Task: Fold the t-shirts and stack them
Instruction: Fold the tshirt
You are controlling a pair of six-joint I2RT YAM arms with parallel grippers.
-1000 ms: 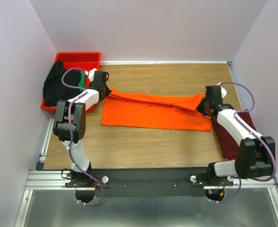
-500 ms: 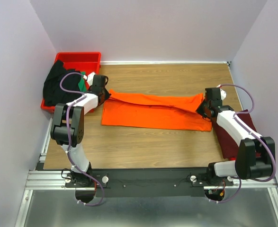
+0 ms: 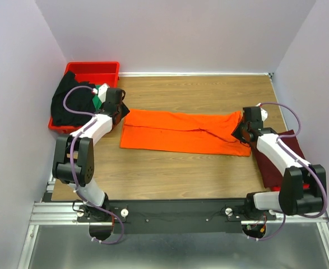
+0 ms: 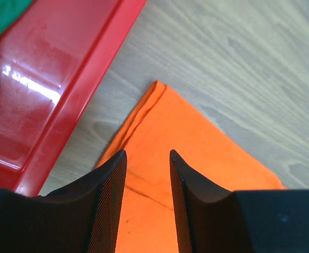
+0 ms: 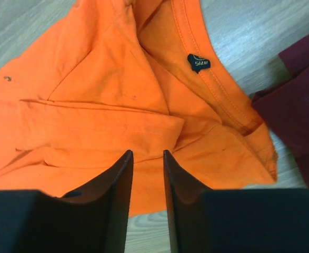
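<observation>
A bright orange cloth t-shirt point(image 3: 181, 132) is lying as a long folded band across the middle of the wooden bench point(image 3: 198, 92), between the left gripper point(image 3: 119, 107) and the right gripper point(image 3: 241, 130). Both pairs of jaws are standing slightly spread, gripping nothing. A rigid red plastic tray point(image 3: 97, 68) in the far left corner, with a black shirt point(image 3: 69, 101) and a green shirt point(image 3: 97, 102) spilling over it, is crowding the left arm. A dark maroon shirt point(image 3: 296, 147) is lying under the right arm. A second ago the orange far edge was hanging lifted; now it is resting flat.
</observation>
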